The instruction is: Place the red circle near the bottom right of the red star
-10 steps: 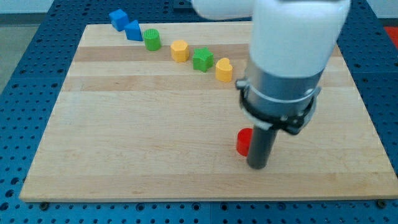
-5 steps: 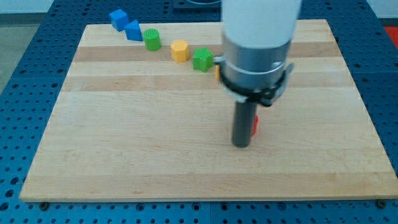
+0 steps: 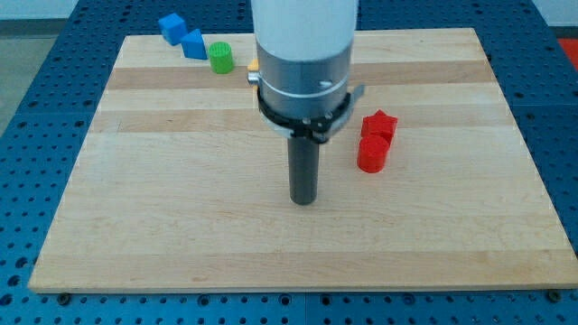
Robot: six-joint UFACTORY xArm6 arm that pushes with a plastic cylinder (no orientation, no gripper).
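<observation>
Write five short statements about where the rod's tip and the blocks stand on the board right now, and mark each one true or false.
1. My tip touches the red circle. False: bare board lies between them; my tip is to the view's left.
2. The red circle sits against the red star, just below it. True.
3. The green cylinder lies at the view's bottom. False: it is near the top.
4. Two blue blocks sit at the top left. True.
5. My tip rests on the wooden board. True.
</observation>
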